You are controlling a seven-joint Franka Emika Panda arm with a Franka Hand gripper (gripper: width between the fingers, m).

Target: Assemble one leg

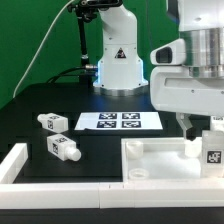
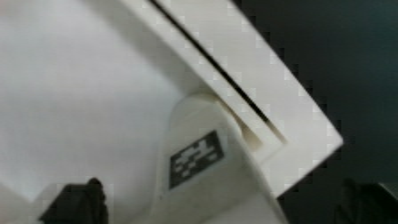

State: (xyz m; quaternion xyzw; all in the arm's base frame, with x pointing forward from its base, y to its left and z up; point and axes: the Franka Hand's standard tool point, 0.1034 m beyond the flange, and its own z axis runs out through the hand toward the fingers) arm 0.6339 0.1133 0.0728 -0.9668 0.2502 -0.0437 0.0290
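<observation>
One leg [image 1: 211,150] stands upright at a corner of the large white panel [image 1: 160,160] on the exterior view's right. My gripper [image 1: 203,130] is just above and around it. In the wrist view the leg [image 2: 222,150], with its tag facing the camera, lies between my gripper's [image 2: 222,208] dark fingertips [image 2: 75,202]. One finger is at the leg's side and the other stands apart from it, so the jaws look open. Two more legs [image 1: 50,121] [image 1: 63,149] lie loose on the black table at the exterior view's left. A fourth is partly in view at the exterior view's right edge.
The marker board [image 1: 120,121] lies flat in the middle, in front of the robot base [image 1: 118,60]. A white L-shaped rail [image 1: 15,165] runs along the table's near left corner. The panel's raised rim [image 2: 249,70] crosses the wrist view.
</observation>
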